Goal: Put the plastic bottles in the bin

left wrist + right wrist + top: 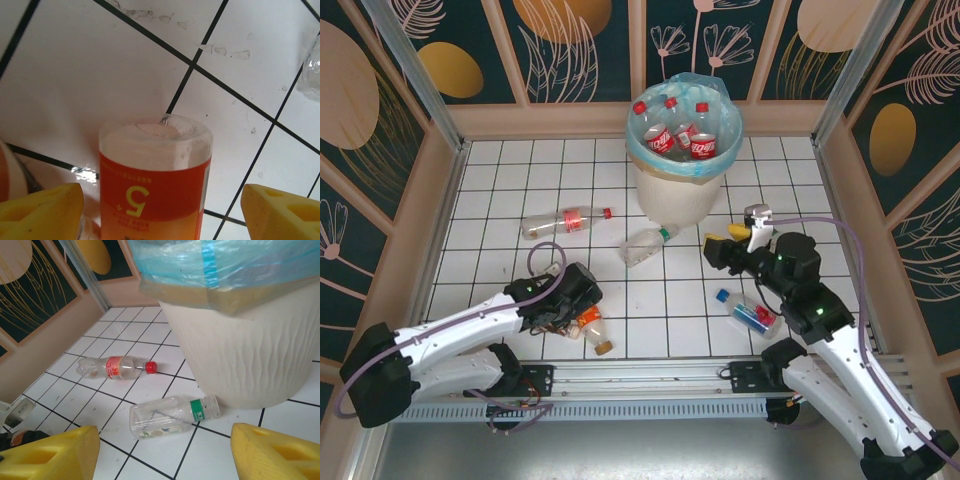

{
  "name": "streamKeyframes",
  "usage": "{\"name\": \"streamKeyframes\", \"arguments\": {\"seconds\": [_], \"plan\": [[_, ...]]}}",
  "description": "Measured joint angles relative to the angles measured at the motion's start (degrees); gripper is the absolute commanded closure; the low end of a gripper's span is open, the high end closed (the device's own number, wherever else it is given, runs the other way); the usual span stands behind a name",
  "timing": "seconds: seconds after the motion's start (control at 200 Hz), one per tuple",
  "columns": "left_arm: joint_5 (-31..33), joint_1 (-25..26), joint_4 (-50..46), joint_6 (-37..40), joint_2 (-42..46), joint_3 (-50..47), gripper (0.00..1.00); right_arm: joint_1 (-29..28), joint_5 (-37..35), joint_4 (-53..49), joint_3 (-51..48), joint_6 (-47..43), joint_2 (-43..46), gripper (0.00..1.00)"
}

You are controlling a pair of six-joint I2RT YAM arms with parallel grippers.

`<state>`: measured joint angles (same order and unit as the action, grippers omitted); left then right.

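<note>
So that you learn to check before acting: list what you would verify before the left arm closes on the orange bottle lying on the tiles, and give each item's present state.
1. The orange bottle lies between the jaws of the left gripper: ok.
2. The left jaws stand open, with a gap on each side of the bottle: ok.
3. The gripper is low enough over the tiles to grip: cannot tell.
4. The right gripper is open, empty and well away from the left arm: ok.
5. The bin stands upright with its mouth open: ok.
6. There is room left in the bin above the bottles already inside: cannot tell.
</note>
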<state>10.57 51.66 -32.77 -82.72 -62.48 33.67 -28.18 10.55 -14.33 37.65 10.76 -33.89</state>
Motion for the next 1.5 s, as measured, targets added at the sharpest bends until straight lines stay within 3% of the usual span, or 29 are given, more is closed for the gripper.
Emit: {"name": "streamKeyframes", "arguments": {"seconds": [0.16, 0.385, 0.606, 0.761, 0.981, 1.176, 1.356, 1.501], "plan": [[-1.22, -0.42, 3.52, 2.19, -6.14, 0.5, 0.28, 0.0, 0.07, 0.92, -0.11, -0.04, -0.46, 0.28], [-2.75, -1.33, 7.82, 6.08, -12.79, 2.49, 0.53, 0.0, 1.88, 1.62, -0.11, -0.37, -0.46, 0.27], [-1.75, -1.44, 7.43, 9.53, -13.7, 5.62, 0.54, 0.0, 4.44, 0.59, 0.2, -0.66, -0.42, 0.27], [2.75, -1.49, 3.15, 13.18, -13.25, 14.16, 0.54, 0.0, 12.59, 0.37, 1.6, -1.95, -0.5, 0.27], [12.94, -1.53, -3.65, 21.55, -12.66, 32.98, 0.56, 0.0, 21.75, 2.05, 4.57, -1.92, -1.38, 0.28], [24.44, -1.57, -4.37, 37.57, -15.91, 58.03, 0.56, -0.04, 27.23, 6.19, 8.41, -0.81, -4.5, 0.27], [29.46, -1.79, 1.46, 55.8, -30.93, 87.41, 0.56, 0.7, 18.75, 2.71, 23.63, -1.01, -16.09, 0.25], [29.97, -1.86, 8.57, 68.3, -46.14, 104.78, 0.55, 5.84, 13.62, 0.44, 27.82, -1.03, -19.3, 0.23]]}}
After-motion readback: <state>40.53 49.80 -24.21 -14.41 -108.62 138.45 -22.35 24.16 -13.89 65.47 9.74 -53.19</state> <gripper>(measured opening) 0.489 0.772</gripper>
